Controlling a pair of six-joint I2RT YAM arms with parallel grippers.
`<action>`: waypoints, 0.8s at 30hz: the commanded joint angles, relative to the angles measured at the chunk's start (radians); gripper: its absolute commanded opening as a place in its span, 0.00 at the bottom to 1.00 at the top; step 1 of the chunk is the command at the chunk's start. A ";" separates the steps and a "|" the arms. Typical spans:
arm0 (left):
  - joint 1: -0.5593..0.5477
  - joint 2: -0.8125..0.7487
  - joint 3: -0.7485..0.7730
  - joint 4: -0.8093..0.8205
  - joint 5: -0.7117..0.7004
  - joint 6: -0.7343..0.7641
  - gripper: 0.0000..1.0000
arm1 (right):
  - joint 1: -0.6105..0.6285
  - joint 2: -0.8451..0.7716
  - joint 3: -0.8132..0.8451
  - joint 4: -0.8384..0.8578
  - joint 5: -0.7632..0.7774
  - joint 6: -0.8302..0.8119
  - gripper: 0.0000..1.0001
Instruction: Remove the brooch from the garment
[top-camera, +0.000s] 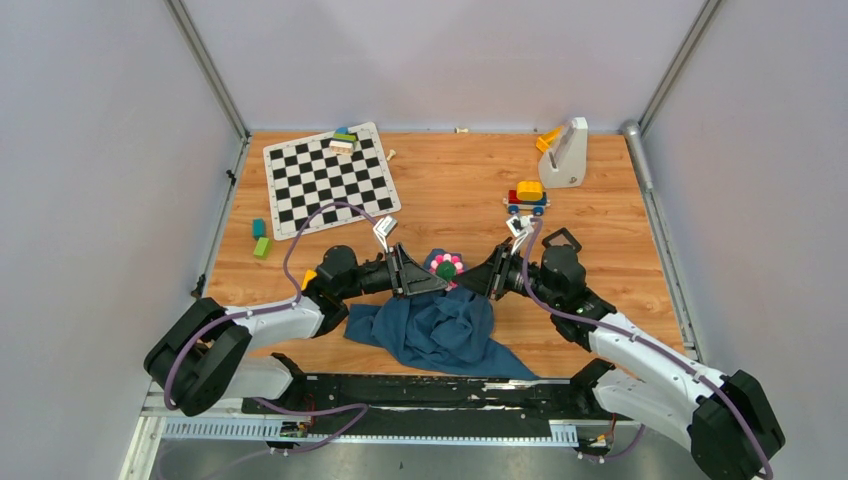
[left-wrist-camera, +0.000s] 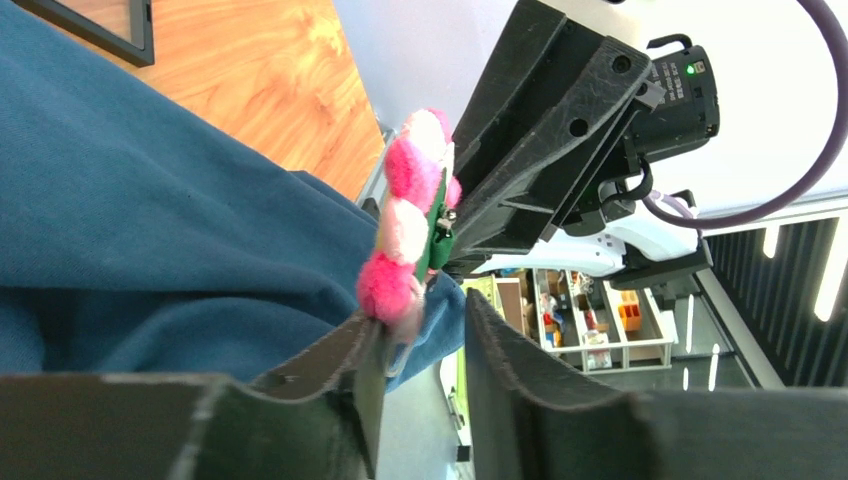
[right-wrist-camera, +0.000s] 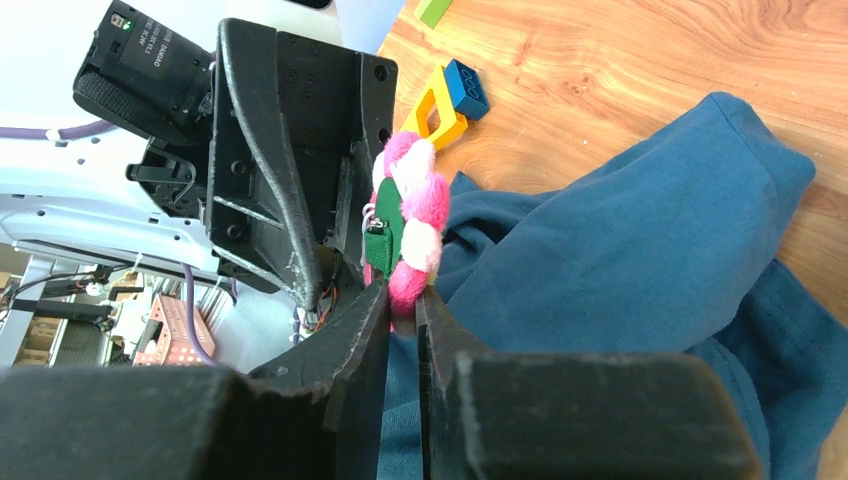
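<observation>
Brooch (top-camera: 446, 266) seen edge-on at raised fold of garment (top-camera: 440, 330), between both grippers; right gripper (right-wrist-camera: 403, 290) narrowed, brooch's lower petal pinched at fingertips, cloth seen in gap; left gripper (left-wrist-camera: 425, 310) parted, nothing clamped, one fingertip just beside brooch.

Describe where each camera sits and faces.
Top external: above and behind, looking down on the table; left arm, right arm show.
Left wrist: on the left arm, facing the right gripper; own fingers below.
Right wrist: on the right arm, facing the left gripper; own fingers below.
Both wrist views share the brooch and garment.
</observation>
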 joint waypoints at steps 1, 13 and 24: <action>-0.001 -0.020 0.005 0.060 0.005 0.022 0.52 | -0.006 0.006 0.036 0.057 -0.015 0.013 0.15; -0.001 0.009 0.036 0.035 -0.034 0.063 0.41 | -0.007 0.039 0.025 0.099 -0.079 0.055 0.13; -0.001 -0.001 0.031 0.004 -0.054 0.080 0.07 | -0.006 -0.002 0.002 0.102 -0.093 0.049 0.31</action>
